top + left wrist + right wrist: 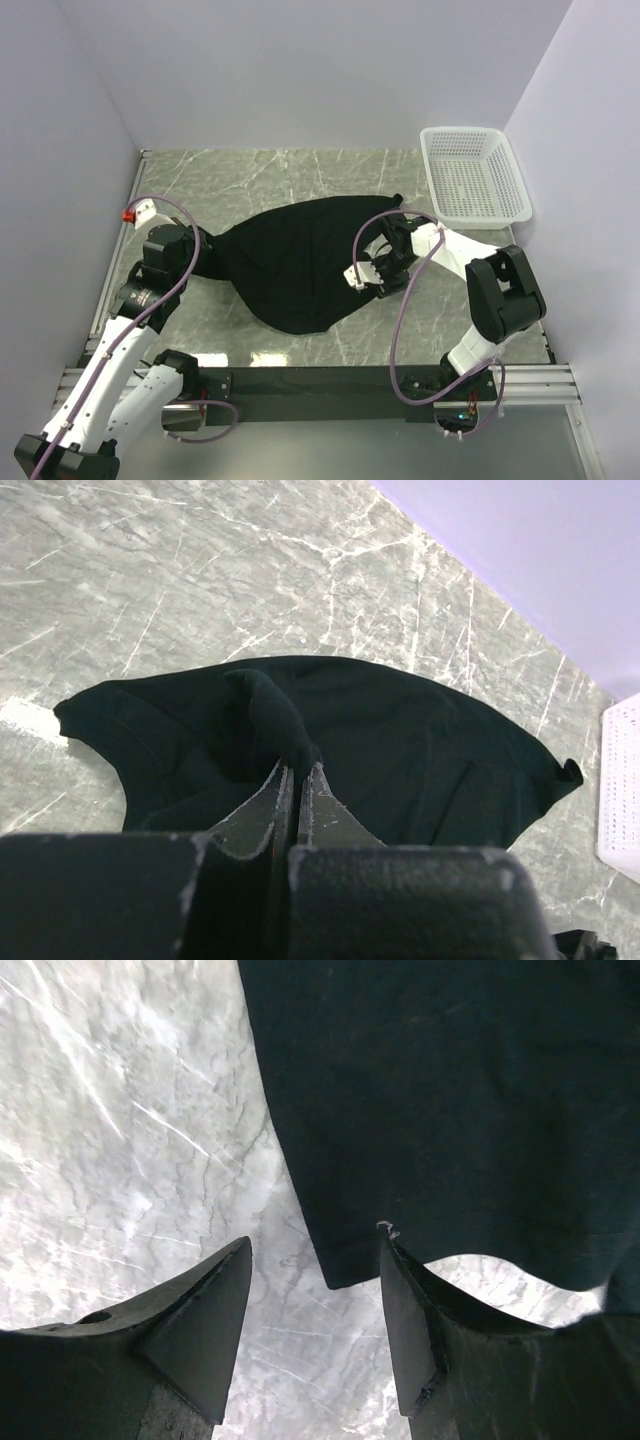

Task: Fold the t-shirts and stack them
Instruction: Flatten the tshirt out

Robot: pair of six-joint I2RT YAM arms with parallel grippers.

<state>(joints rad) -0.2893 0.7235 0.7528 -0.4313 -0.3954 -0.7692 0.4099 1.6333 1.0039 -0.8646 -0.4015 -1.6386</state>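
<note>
From above, the t-shirt [300, 265] is seen lying between left claw [203, 262] and right claw [368, 278]. At the left wrist, a cloth ridge is pinched by shut jaws; it could be pulled free by a hard tug. At the right wrist, jaws are closing but still open and empty, the hem corner [345, 1270] just ahead between them; it may be missed.

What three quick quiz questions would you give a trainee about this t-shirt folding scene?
1. True or false: the left end effector is shut on a pinch of the black t-shirt.
2. In the overhead view, the white basket sits: A) near left, B) far right, C) dead centre.
3. Fill in: the right end effector is ____, with a corner of the t-shirt's edge between its fingers.

Key: 1 true; 2 B; 3 open.
</note>
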